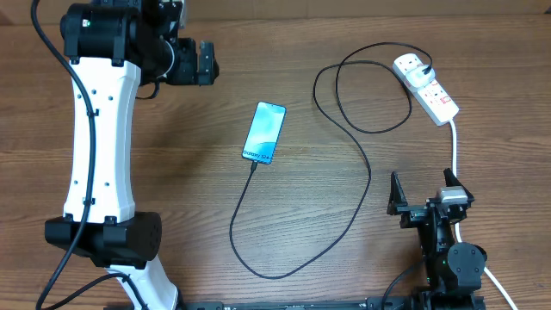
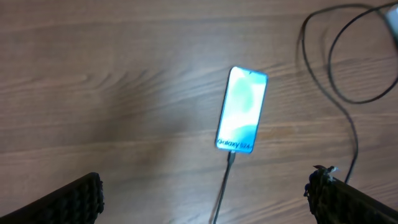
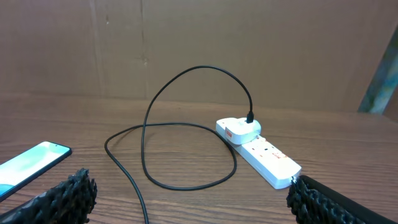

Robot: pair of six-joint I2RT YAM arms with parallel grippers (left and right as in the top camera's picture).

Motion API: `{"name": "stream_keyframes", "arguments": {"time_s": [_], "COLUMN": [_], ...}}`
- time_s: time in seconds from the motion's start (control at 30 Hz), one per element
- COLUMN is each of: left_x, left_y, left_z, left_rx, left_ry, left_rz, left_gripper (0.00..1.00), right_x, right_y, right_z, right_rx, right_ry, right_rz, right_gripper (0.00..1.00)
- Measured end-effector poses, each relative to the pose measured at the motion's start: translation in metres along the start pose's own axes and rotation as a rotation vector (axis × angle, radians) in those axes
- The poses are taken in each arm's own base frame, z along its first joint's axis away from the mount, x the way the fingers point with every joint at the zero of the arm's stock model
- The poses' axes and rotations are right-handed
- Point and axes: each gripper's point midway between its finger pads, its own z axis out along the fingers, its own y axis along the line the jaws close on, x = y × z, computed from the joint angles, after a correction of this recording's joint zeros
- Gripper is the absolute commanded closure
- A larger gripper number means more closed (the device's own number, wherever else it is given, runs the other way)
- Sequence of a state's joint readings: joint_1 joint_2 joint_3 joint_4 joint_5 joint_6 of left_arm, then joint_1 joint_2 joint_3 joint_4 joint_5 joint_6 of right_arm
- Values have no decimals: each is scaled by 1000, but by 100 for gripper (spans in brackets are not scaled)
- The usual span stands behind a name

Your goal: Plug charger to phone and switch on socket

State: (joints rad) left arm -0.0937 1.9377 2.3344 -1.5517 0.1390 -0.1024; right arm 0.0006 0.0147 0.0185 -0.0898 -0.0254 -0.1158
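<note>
Table (image 1: 172,146) carries all items. My left arm (image 1: 99,138) reaches along the left side to the far edge, its gripper (image 2: 205,180) wide and empty. My right arm (image 1: 452,258) sits folded near right, gripper (image 3: 186,186) wide and empty, facing the socket (image 1: 428,86) at far right. The phone (image 1: 264,132) lies mid-table, screen lit. The charger (image 3: 202,67) appears seated in the phone's near end and in the socket.

Judgement: plugging is done, switching is not. Next, the left arm must draw back while the right gripper stays still.
</note>
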Motion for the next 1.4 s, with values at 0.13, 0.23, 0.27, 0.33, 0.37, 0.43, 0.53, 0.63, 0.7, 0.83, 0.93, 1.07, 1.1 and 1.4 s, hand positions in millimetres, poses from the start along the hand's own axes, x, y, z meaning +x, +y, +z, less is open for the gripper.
{"name": "stream_keyframes", "arguments": {"time_s": [0.13,0.23,0.27,0.33,0.37,0.43,0.53,0.63,0.7,0.83,0.93,1.07,1.1,1.4], "left_x": [0,-3,-5,-8,-9,-7,4,27,47,88,109,124,126,151], "left_y": [6,9,10,10,10,9,11,15,17,22,28,34,35,37], "left_z": [0,0,1,5,8,14,22,25,24,15,7,1,2,21], "left_rx": [-36,-55,-59,-62,-63,-61,-60,-60,-60,-67,-94,-115,-115,-72], "left_ry": [0,-13,-19,-33,-41,-56,-80,-109,-117,-115,-133,-212,-235,-424], "left_rz": [0,1,1,6,8,14,16,18,18,17,17,20,22,38], "left_gripper": [0,0,0,0,0,0,0,0,0,0,0,0,0,0], "right_x": [0,0,0,0,0,0,0,0,0,0,0,0,0,0], "right_y": [0,0,0,0,0,0,0,0,0,0,0,0,0,0], "right_z": [0,0,0,0,0,0,0,0,0,0,0,0,0,0], "right_rx": [0,0,0,0,0,0,0,0,0,0,0,0,1,1], "right_ry": [0,0,0,0,0,0,0,0,0,-1,0,0,1,0], "right_rz": [0,-1,0,-1,-1,0,0,-1,-1,-1,0,0,-1,0], "right_gripper": [0,0,0,0,0,0,0,0,0,0,0,0,0,0]}}
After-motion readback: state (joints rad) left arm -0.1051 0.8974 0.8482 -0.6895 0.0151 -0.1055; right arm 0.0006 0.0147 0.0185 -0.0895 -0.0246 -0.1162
